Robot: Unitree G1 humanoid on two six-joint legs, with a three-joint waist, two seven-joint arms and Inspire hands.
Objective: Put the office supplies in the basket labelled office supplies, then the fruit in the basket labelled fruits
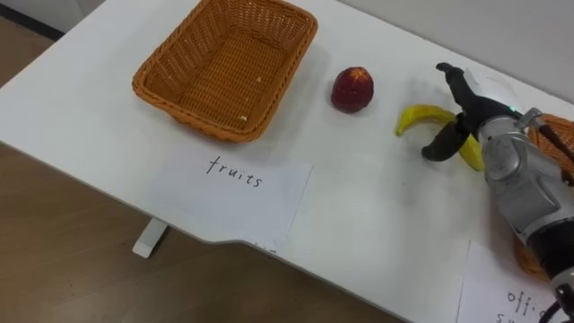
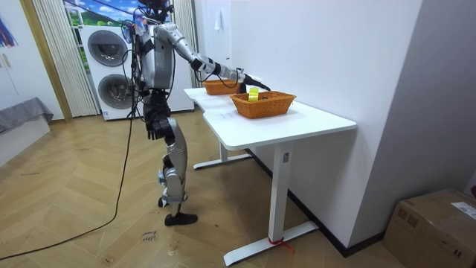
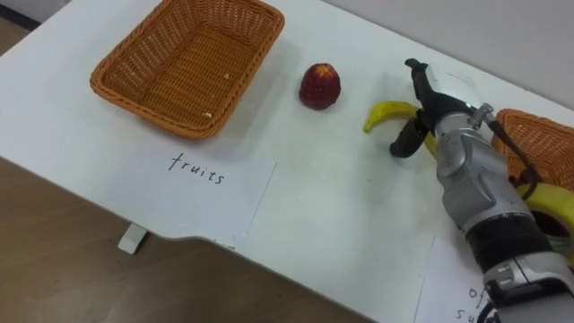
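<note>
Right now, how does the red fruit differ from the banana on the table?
The red fruit is round and dark red; the banana is long, curved and yellow. The red fruit sits free, while the banana lies between thumb and fingers of the open right hand. The red fruit is nearer the left basket than the banana. Both rest on the white table, outside any basket.

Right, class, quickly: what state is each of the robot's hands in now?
Right hand: open, fingers spread astride the curved yellow banana.
Left hand: hanging at the robot's side; state cannot be told.
</note>
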